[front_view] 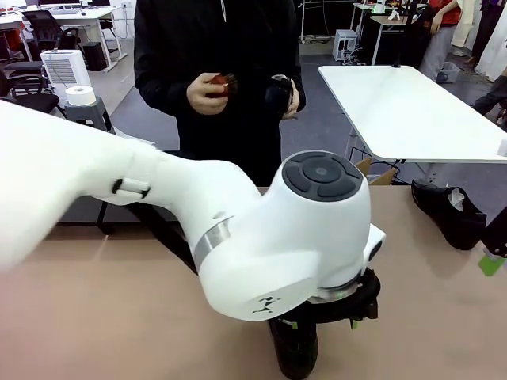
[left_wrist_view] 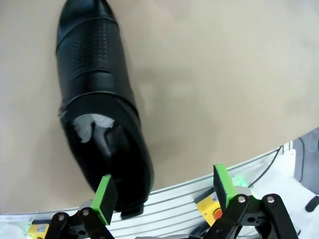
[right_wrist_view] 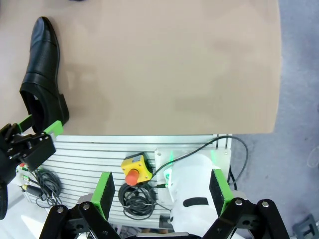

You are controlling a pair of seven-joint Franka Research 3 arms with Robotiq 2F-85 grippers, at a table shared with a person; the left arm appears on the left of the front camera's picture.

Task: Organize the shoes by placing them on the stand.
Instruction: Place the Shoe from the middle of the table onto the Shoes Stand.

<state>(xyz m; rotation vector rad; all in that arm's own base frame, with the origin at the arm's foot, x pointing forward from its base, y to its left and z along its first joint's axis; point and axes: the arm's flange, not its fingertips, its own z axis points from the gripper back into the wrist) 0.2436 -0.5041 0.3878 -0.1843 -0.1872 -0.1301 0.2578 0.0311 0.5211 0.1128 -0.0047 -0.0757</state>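
Note:
A glossy black shoe (left_wrist_view: 97,94) stuffed with white paper lies on the tan table, toe pointing away. My left gripper (left_wrist_view: 164,188) hangs open just above its heel, one green pad (left_wrist_view: 104,191) at the heel's edge and the other off to the side over the table's rim. In the front view that shoe (front_view: 295,355) pokes out under my left gripper (front_view: 321,323). A second shoe (front_view: 447,210) lies at the table's far right. My right gripper (right_wrist_view: 161,189) is open and empty, high over the table's near edge, looking down on the first shoe (right_wrist_view: 44,74). The stand is partly in view at the table's far left, behind my left arm.
A person across the table holds a reddish-brown brush (front_view: 222,83) and a dark object in the other hand. My left arm's white wrist (front_view: 317,229) blocks the table's middle. Below the near edge are aluminium slats, a yellow stop-button box (right_wrist_view: 135,172) and cables.

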